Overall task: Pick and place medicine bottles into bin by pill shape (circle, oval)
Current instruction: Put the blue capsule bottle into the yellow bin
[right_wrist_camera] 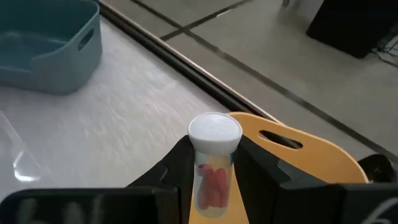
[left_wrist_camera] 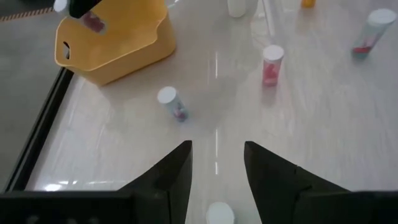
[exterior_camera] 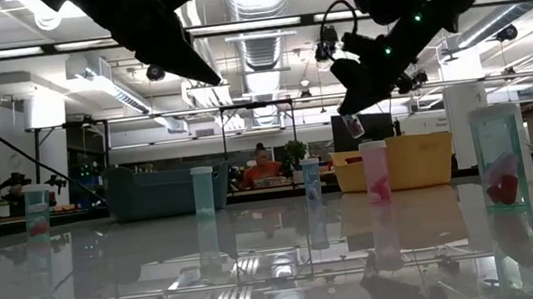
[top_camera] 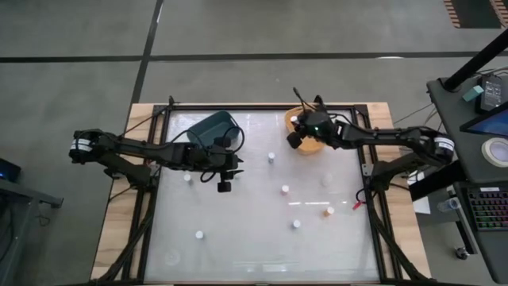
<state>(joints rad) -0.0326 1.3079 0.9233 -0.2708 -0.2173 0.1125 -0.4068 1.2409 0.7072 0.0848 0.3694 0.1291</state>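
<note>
1. Left gripper (top_camera: 225,187) first: my two dark, matte fingers (left_wrist_camera: 171,177) stand parted with nothing between them, hovering above the glossy white table (top_camera: 238,238) beside the teal tub (top_camera: 211,127).
2. Directly below that gap stands a small upright bottle (left_wrist_camera: 219,213), showing only its round white cap.
3. Teal tub: smooth plastic, rounded corners, a slot handle in its wall.
4. More medicine bottles (top_camera: 285,190) stand scattered and well apart across the middle of the table: tiny clear cylinders with white caps, one orange-tinted (top_camera: 328,212).
5. Right gripper (top_camera: 295,139): my fingers are closed narrowly on a clear bottle with red pills (right_wrist_camera: 214,163), gripping its sides just under the ribbed white cap.
6. That held bottle hangs upright above the left side of the yellow tub (right_wrist_camera: 298,146), a smooth plastic bin with an oval handle slot.
</note>
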